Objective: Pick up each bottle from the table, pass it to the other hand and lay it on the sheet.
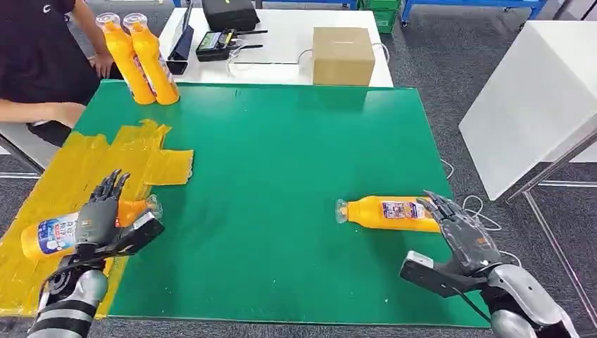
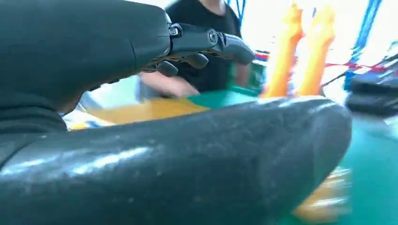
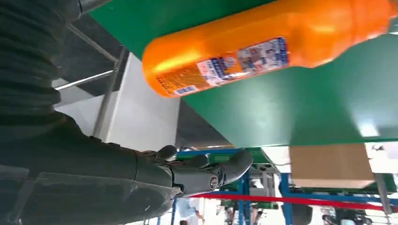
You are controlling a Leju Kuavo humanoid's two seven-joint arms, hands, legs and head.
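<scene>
1. Bottles, four in all, every one orange: one lying on the yellow sheet (image 1: 91, 158) under my left hand (image 1: 98, 218), one lying on the green counter (image 1: 281, 197) by my right hand (image 1: 464, 236), and two standing upright (image 1: 141, 60) side by side at the counter's far left corner.
2. My left hand hovers over the sheet bottle (image 1: 53, 236), which lies on its side with its blue label toward me. My fingers (image 1: 109, 186) are stretched out and apart; from the head view I cannot tell whether they touch the bottle, and they are not wrapped round it.
3. My right hand is spread wide, holding nothing. The fingertips (image 1: 431, 204) reach the base end of the counter bottle (image 1: 391, 213), which lies on its side with its cap pointing left; touching or just short, I cannot say.
4. One cardboard box (image 1: 343, 55) sits on the white table (image 1: 281, 42) beyond the counter.
5. One person in a black shirt (image 1: 39, 49) sits at the far left corner, an arm near the standing pair.
</scene>
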